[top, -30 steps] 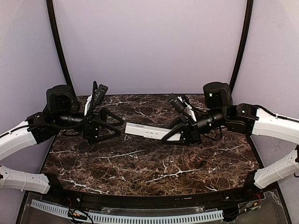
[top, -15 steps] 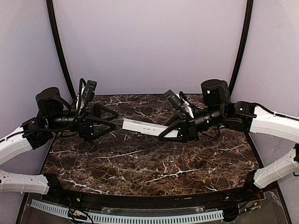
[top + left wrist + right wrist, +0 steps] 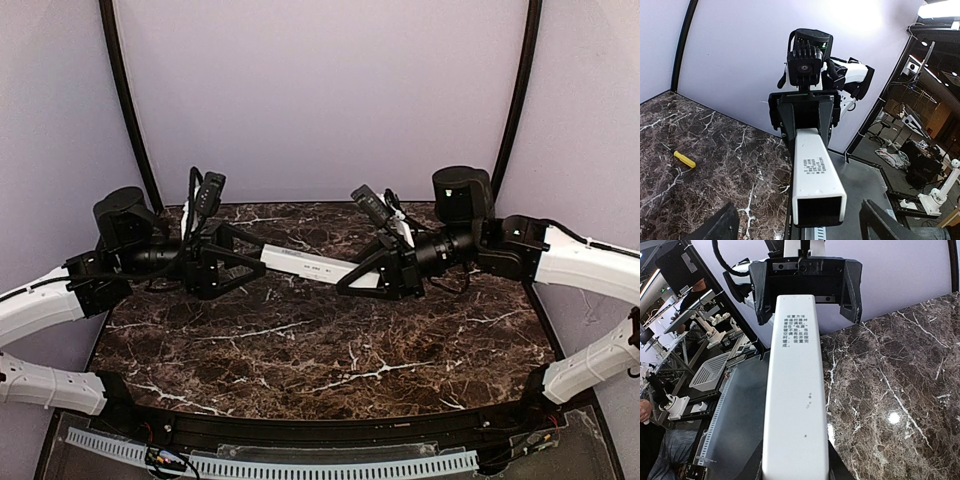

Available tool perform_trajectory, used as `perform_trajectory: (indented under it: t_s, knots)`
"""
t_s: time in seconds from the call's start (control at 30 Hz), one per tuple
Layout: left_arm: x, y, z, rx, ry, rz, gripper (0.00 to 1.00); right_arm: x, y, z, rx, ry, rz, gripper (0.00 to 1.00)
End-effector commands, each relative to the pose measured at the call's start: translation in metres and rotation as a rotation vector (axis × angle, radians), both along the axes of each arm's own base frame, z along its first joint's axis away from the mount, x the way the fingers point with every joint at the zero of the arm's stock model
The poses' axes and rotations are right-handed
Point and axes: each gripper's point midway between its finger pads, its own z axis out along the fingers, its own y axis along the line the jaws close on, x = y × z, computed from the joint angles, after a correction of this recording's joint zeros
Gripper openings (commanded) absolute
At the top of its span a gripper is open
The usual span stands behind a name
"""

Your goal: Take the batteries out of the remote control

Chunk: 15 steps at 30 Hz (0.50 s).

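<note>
Top external: right gripper (image 3: 362, 277) clamps the remote control (image 3: 305, 262), so the wide-open left gripper (image 3: 258, 262) should close squarely.

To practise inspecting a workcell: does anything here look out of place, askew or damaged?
Nothing damaged or spilled. Only oddity: the remote control is off the table, clamped at one end by the right gripper, its free end between the fingers of the open left gripper.
</note>
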Motion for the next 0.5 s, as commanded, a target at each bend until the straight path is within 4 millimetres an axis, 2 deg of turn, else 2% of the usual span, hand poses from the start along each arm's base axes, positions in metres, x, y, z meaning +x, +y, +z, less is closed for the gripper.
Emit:
perform_trajectory:
  t_s: [0.0, 0.37, 0.47]
  knots:
    - [-0.0070, -0.0090, 0.0085, -0.039, -0.011, -0.042, 0.81, 0.0104, 0.0059, 0.0258, 0.077, -0.052, -0.031, 0.00]
    - [0.0011, -0.0148, 0.0095, -0.045, -0.014, -0.003, 0.67, 0.0145, 0.0109, 0.0286, 0.095, -0.055, -0.036, 0.00]
    - [0.0022, -0.0155, 0.0082, -0.038, -0.015, 0.001, 0.57, 0.0145, 0.0114, 0.0296, 0.102, -0.056, -0.035, 0.00]
